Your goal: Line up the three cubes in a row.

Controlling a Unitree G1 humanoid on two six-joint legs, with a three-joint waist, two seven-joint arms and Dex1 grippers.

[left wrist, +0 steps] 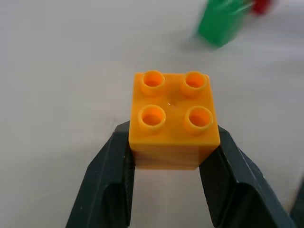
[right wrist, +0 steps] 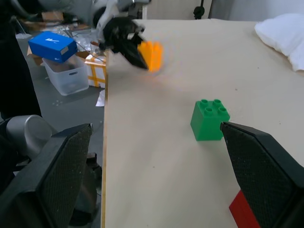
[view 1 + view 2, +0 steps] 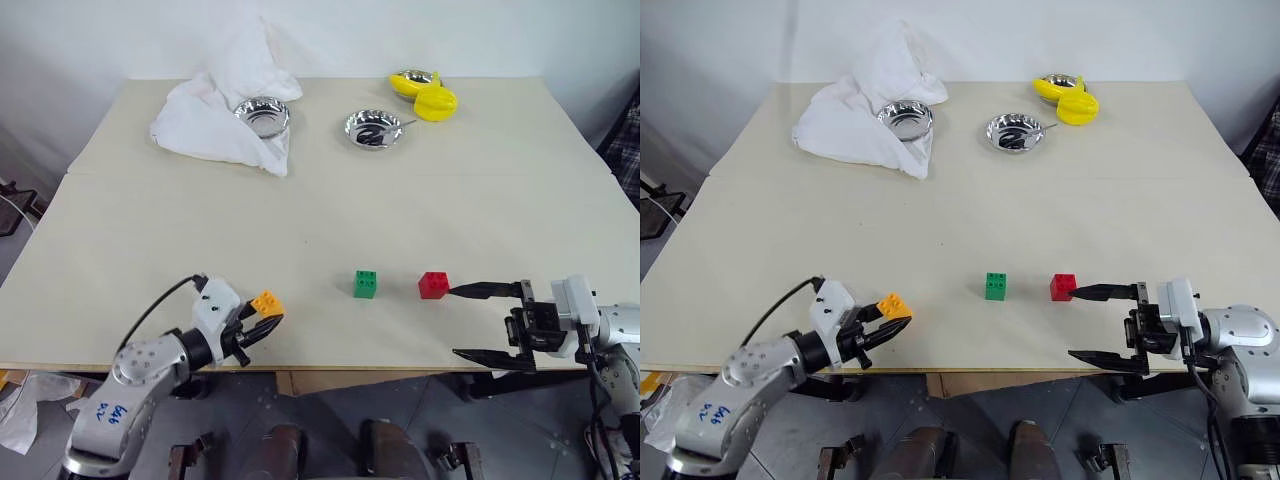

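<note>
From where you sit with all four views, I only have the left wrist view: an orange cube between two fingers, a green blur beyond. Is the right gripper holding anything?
Observer: No. The right gripper stands open and empty; its upper finger's tip is at the red cube.
Operator: Are the green and red cubes side by side?
Observer: Yes, the green cube sits left of the red one, with a gap between them.
Operator: Where is the left gripper?
Observer: The left gripper, shut on the orange cube, is at the table's near edge, left of the green cube.
</note>
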